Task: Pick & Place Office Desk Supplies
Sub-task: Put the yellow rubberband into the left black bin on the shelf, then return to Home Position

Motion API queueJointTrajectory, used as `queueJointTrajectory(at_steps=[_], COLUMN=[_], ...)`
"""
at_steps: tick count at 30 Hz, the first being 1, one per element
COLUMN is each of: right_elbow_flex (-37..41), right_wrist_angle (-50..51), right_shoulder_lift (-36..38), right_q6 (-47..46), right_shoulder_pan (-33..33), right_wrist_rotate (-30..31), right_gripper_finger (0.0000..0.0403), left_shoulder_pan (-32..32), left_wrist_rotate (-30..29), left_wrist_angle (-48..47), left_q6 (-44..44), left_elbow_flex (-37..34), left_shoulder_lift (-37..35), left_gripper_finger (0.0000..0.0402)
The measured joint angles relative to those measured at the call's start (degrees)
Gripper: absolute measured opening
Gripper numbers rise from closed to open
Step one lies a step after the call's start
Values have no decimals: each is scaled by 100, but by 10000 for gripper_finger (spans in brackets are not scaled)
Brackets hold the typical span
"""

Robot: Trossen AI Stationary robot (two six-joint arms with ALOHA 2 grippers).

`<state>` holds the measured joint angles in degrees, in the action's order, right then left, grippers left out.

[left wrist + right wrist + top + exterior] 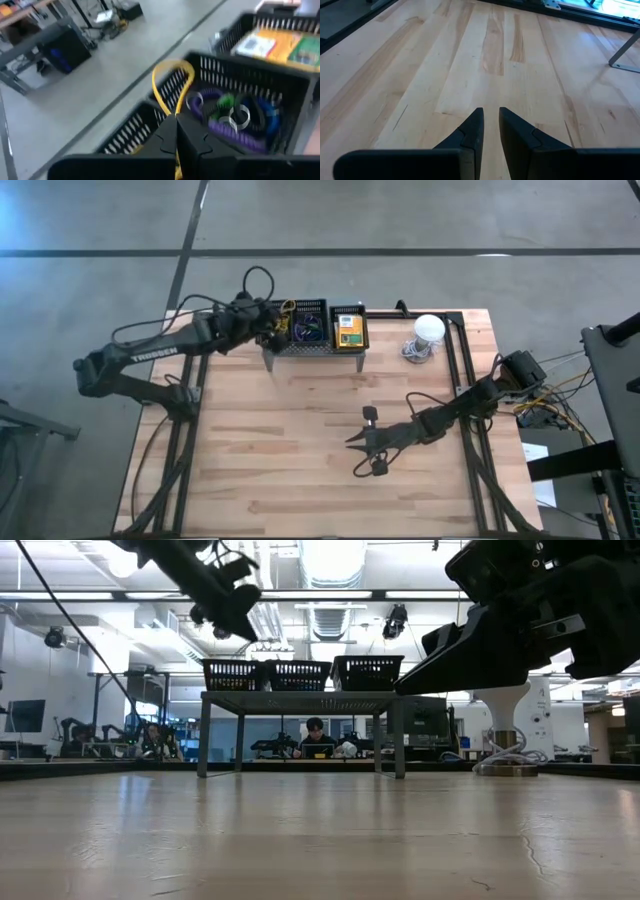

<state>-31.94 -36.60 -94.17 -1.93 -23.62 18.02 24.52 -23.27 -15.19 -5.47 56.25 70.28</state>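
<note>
High view: left gripper (278, 326) sits over the left end of the grey stand (318, 350) at the table's (300, 450) far edge, pinching a yellow band (288, 307). Stand's middle basket (306, 327) holds purple, blue and green bands (304, 330); its right basket holds a yellow-green box (349, 326). White dome (427, 330) is right of the stand. Right gripper (352, 447) hangs well in front of the stand over bare wood.

Low view: both arms come in from above; three baskets sit on the stand across the table, dome to its right. A person (316, 737) sits in the room behind.

Left wrist view: fingers (170, 135) are clamped together on the yellow band (170, 82), its loop standing up over the left basket's rim. Tangled bands (235, 117) lie in the next basket, box (280, 45) beyond.

Right wrist view: fingers (475, 127) show a narrow gap with nothing between them, above the table.
</note>
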Motion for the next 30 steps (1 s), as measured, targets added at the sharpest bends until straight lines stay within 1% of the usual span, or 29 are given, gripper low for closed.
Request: queueJointTrajectory(at_steps=[3, 5, 7, 10, 13, 16, 20, 22, 25, 29, 30], right_elbow_flex=[0, 0, 0, -2, -2, -4, 11, 26, 49, 153, 236], right_wrist_angle=[5, 4, 14, 60, 339, 1026, 1778, 2056, 2503, 2990, 3026], right_shoulder_lift=[0, 0, 0, 25, 267, 753, 1614, 2051, 2753, 3836, 4117], right_q6=[-2, -1, -37, -119, -235, -247, -166, -45, 190, 431, 491], right_shoulder_pan=[0, 0, 0, 0, 0, 41, 136, 187, 291, 554, 639], right_wrist_rotate=[0, 0, 0, 0, 0, 3, 9, 13, 13, -19, -124], right_gripper_finger=[54, 54, 54, 54, 54, 54, 54, 54, 54, 54, 54], left_shoulder_pan=[-2, 0, 2, 2, 2, 2, 2, 6, 8, -202, -327], left_wrist_rotate=[16, 42, 180, 292, 341, 347, 453, 694, 906, 1184, 1200], left_wrist_angle=[-266, -499, -717, -1092, -1583, -2054, -2380, -2570, -2757, -2597, -2530], left_q6=[162, 319, 466, 714, 919, 1020, 1423, 1557, 1687, 1841, 1844], left_elbow_flex=[-72, -72, -71, 37, 234, 401, 426, 415, 436, 418, 368], left_shoulder_lift=[-1, -25, -77, -143, -202, -305, -493, -554, -648, -920, -976], left_gripper_finger=[13, 30, 58, 110, 158, 191, 214, 219, 221, 217, 214])
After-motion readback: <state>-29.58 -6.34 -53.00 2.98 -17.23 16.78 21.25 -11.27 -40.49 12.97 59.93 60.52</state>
